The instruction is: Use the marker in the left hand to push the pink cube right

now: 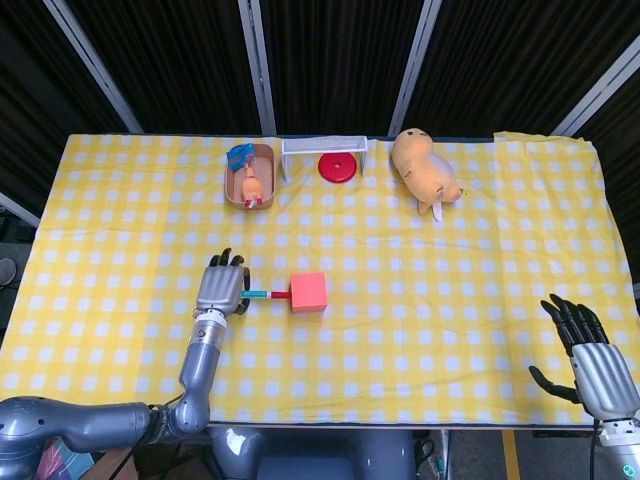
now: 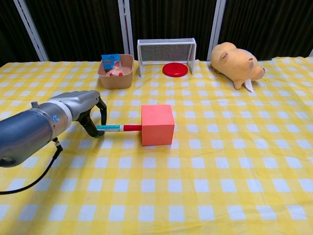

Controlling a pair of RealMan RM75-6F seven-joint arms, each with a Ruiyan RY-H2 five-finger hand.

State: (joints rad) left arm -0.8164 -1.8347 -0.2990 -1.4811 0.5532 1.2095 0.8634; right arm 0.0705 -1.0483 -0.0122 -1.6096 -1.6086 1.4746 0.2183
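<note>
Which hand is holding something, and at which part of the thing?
The left hand holds the marker by its rear end, away from the red tip. The right hand holds nothing.

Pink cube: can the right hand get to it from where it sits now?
Probably yes. The right hand hovers open at the table's near right corner, and only bare checked cloth lies between it and the pink cube. It is a long way across, though, so reach is uncertain.
</note>
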